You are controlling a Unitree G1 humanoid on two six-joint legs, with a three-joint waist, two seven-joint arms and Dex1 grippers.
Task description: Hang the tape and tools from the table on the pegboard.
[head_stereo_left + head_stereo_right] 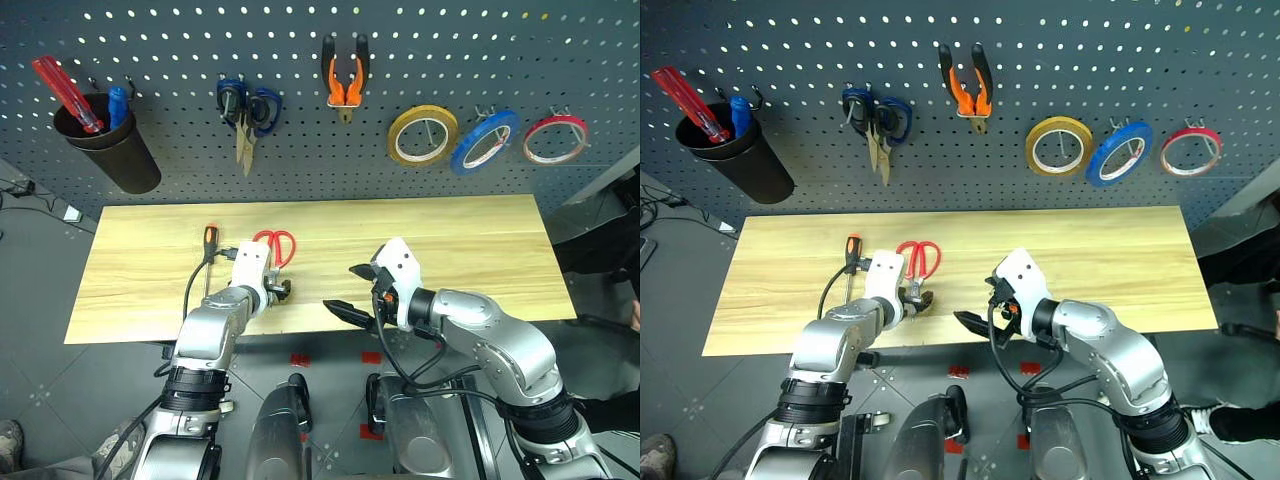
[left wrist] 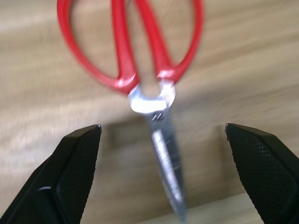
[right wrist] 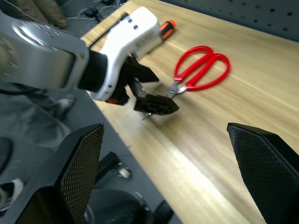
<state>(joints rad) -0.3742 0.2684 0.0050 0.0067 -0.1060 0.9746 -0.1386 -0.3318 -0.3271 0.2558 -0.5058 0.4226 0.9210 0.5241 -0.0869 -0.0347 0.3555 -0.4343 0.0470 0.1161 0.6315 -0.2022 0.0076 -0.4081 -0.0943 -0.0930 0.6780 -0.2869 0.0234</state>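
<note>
Left gripper (image 3: pixel 152 91): jaws wide apart, straddling the scissors' blades, nothing held.
Right gripper (image 1: pixel 352 292): wide open, empty, over the table's (image 1: pixel 480 250) near edge.
Scissors (image 2: pixel 140 70): flat on table; blade tip blurred.
Screwdriver (image 1: pixel 209 245): beside scissors, shaft partly hidden by left arm.
Pliers (image 1: pixel 345 75), tape (image 1: pixel 484 141): on pegboard (image 1: pixel 400 40).

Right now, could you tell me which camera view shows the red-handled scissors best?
The left wrist view: the red-handled scissors lie close, blades between the open left hand's fingers. The eye views show them small; the right wrist view shows them partly hidden.
</note>
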